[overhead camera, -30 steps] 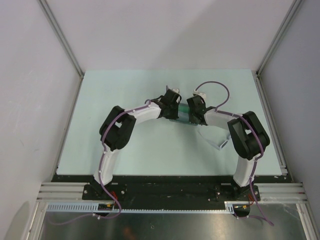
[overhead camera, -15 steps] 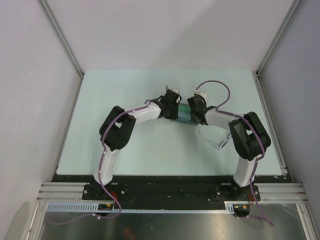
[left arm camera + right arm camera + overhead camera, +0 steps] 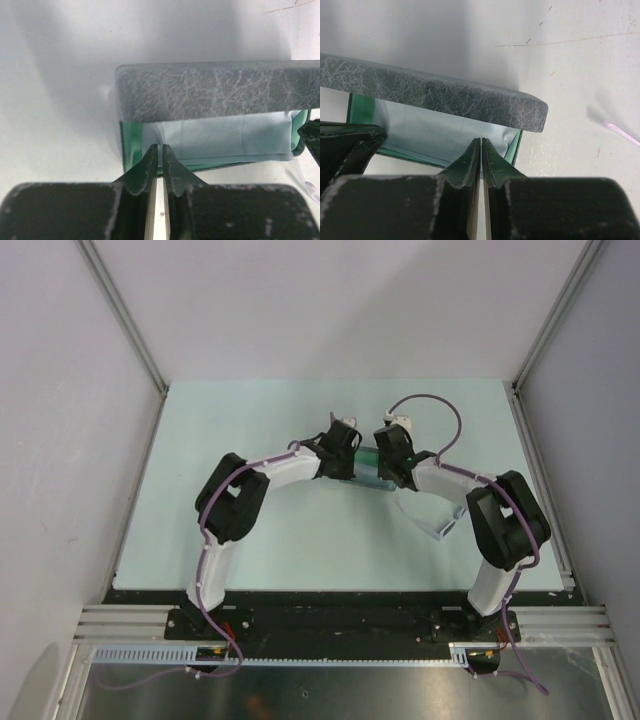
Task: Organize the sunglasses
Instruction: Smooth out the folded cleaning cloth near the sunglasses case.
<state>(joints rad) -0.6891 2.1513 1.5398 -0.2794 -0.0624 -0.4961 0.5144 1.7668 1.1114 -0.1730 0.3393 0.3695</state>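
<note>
A grey felt case [image 3: 371,468] lies open at the table's middle, with a green lining and a pale blue cloth [image 3: 225,137] spread inside it. My left gripper [image 3: 160,146] is shut at the cloth's left near corner, where the cloth creases up to the tips. My right gripper [image 3: 481,140] is shut at the cloth's right near corner [image 3: 445,132]. The case's lid [image 3: 445,95] stands up behind the cloth. The white sunglasses [image 3: 425,520] lie on the table just right of the case, partly under my right forearm.
The table is a pale green mat [image 3: 250,420] with grey walls on three sides and metal rails along the left and right edges. The right arm's purple cable [image 3: 440,405] loops above the case.
My right arm's elbow has swung right and its wrist has edged away from the bases. The left gripper has barely shifted. Both stay shut at the case.
</note>
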